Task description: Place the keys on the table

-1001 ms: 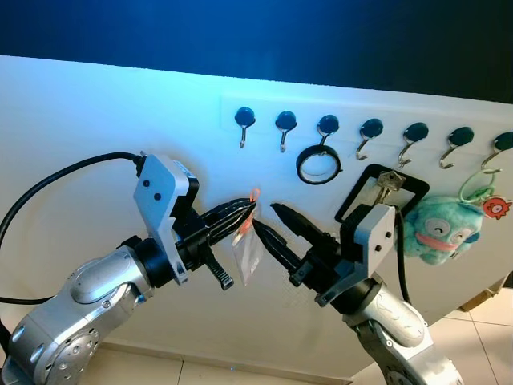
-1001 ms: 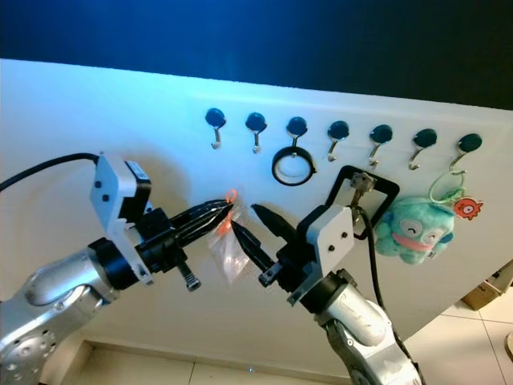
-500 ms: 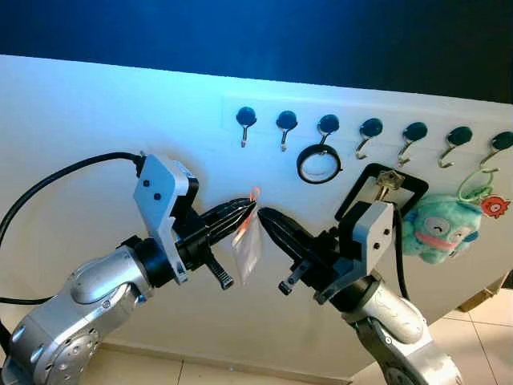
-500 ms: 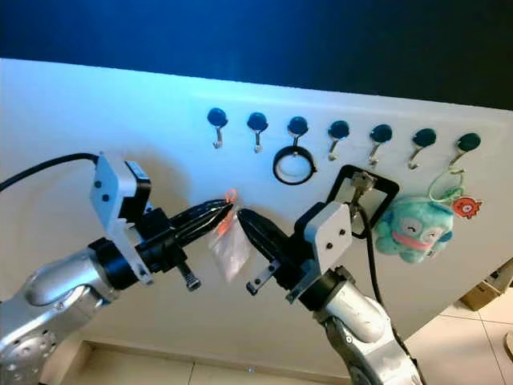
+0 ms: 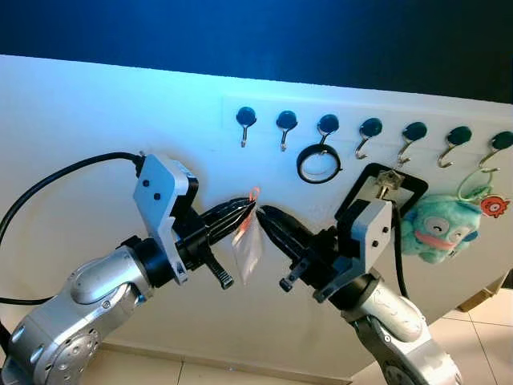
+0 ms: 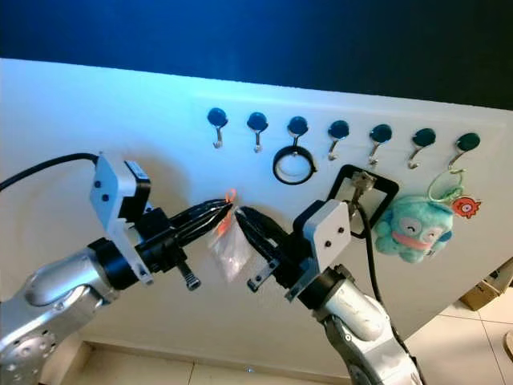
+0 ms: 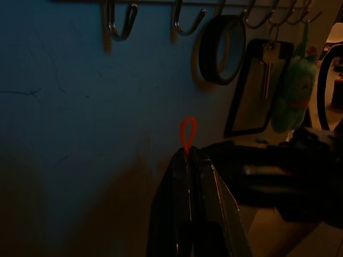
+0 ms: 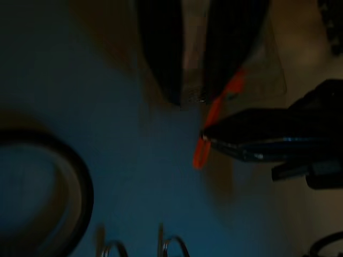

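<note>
Left gripper (image 5: 250, 210) fingers are clenched on an orange loop (image 7: 187, 134) carrying a clear bag (image 5: 248, 250); contents indistinct. Right gripper (image 5: 267, 218) fingers: slightly open. Keys (image 5: 388, 181) hang on the far hook rail (image 5: 369, 128), right.

Quick count: seven hooks (image 5: 369, 128) in one row on the wall rail. Hanging off them there's one black ring (image 5: 319, 165), one black frame tag (image 5: 382, 195) with one key (image 5: 389, 181), and one teal plush toy (image 5: 437, 228). Below the rail, two claws, left claw (image 5: 248, 210) and right claw (image 5: 265, 215), and one clear tag with an orange loop (image 5: 248, 243).
</note>
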{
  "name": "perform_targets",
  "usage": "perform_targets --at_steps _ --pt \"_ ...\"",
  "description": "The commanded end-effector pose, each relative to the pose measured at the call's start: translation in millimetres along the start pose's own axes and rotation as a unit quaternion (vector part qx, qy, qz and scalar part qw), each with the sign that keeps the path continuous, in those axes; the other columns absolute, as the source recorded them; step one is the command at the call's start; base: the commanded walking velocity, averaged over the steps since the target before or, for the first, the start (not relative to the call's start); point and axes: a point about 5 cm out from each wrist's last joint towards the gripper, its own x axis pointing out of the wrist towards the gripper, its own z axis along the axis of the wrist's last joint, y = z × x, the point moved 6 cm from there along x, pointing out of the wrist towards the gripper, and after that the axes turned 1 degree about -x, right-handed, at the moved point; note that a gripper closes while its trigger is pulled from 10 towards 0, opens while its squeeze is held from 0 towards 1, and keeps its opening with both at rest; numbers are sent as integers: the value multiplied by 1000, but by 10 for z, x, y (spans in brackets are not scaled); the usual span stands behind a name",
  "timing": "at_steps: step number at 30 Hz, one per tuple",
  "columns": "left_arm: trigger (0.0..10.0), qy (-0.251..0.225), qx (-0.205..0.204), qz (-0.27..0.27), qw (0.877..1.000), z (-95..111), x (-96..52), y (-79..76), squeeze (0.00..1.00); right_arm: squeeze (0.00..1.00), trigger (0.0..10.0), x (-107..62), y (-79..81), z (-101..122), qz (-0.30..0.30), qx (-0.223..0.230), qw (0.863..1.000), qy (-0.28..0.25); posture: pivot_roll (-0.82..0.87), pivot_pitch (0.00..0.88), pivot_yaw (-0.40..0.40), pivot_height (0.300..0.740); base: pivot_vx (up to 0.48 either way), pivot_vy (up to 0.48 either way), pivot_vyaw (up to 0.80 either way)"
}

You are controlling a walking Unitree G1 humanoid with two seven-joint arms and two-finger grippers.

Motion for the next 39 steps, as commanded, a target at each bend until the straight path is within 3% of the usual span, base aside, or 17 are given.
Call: perform_targets --at_steps 1,8,9,10,20,39 --pt "10000 -4 -9 -5 1000 -9 13 -40 0 1000 10000 -28 34 33 7 1 1000 -1 87 156 -21 740 0 0 0" --pt "10000 -18 -13 -8 1000 27 100 -15 0 1000 10000 -32 40 52 7 2 1000 -1 81 156 -16 740 0 0 0" --pt "10000 -19 -14 -8 1000 30 110 -12 0 741 10000 -33 47 54 8 4 1000 -1 81 156 -16 740 0 0 0" --pt "10000 -19 -14 -7 1000 24 128 1 0 0 10000 -35 76 58 15 9 1000 0 79 156 -13 740 0 0 0" --pt "10000 -25 -20 -30 999 33 213 -47 0 0 10000 -27 188 61 43 22 999 4 72 157 -5 740 0 0 0" --pt "10000 -29 -27 -88 995 89 158 -262 0 0 10000 108 -31 1 -6 -6 1000 5 80 157 -14 740 0 0 0"
